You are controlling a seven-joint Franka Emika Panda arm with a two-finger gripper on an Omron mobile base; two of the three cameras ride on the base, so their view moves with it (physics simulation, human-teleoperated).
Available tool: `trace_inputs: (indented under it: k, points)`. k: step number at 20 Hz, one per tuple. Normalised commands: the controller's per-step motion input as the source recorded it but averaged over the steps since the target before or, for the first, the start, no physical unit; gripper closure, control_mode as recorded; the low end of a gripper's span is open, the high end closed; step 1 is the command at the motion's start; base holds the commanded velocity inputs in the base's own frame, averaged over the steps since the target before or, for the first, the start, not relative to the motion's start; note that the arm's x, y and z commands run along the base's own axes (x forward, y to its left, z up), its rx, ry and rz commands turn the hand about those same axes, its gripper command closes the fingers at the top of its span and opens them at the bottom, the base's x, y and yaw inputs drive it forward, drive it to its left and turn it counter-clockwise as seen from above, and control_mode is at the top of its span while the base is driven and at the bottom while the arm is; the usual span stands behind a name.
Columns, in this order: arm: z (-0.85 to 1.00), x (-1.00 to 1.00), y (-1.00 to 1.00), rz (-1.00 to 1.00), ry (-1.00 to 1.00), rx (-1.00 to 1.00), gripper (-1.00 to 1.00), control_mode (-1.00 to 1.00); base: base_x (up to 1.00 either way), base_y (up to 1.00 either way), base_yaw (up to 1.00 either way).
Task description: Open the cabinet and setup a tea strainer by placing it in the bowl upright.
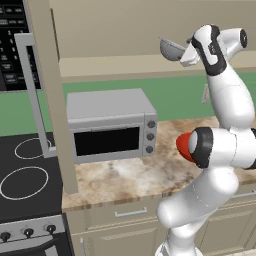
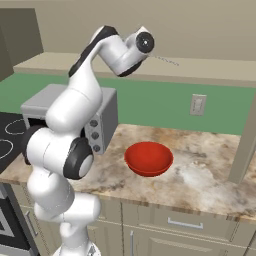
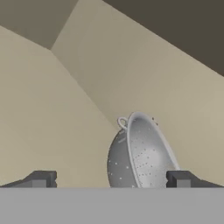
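Reaching into the opened cabinet (image 1: 52, 100), whose door stands swung out edge-on beside the stove with its long silver bar handle toward the cooktop, the arm has its gripper (image 3: 109, 179) raised to the shelf where the tea strainer (image 3: 140, 153) sits. Opening of the cabinet appears done; grasping, carrying and setting the strainer upright remain. In the hand view the jaws stand wide apart, one dark fingertip at either side, and the strainer lies between them but nearer one tip, not yet clasped; whether that tip touches it cannot be told. The strainer is a small grey metal half-sphere, finely perforated, with a thin rim and a small loop handle; it rests tilted, its hollow facing partly sideways rather than up, against the plain matte beige interior walls. In the left base view it shows as a grey cup just beside the wrist. The bowl (image 2: 148, 158), round, shallow and glossy red, stands empty on the mottled marble-like counter (image 2: 200, 175), well below the shelf and just beside a boxy grey microwave (image 1: 111, 125). Judged from the tilt, righting the strainer will need care at placement.
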Motion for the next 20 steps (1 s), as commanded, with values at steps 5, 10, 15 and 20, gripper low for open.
trace_inputs:
  k: [5, 10, 15, 20]
  points:
    - [0.00, 0.14, 0.00, -0.11, 0.11, -0.08, -1.00, -1.00, 0.00, 0.00, 0.00]
    - [0.00, 0.01, 0.00, -0.05, 0.09, -0.02, -1.00, -1.00, 0.00, 0.00, 0.00]
    - [0.03, -0.01, 0.00, -0.01, 0.02, 0.00, -1.00, -1.00, 0.00, 0.00, 0.00]
    - [0.00, -0.03, 0.05, 0.00, 0.00, 0.00, -1.00, -1.00, 0.00, 0.00, 0.00]
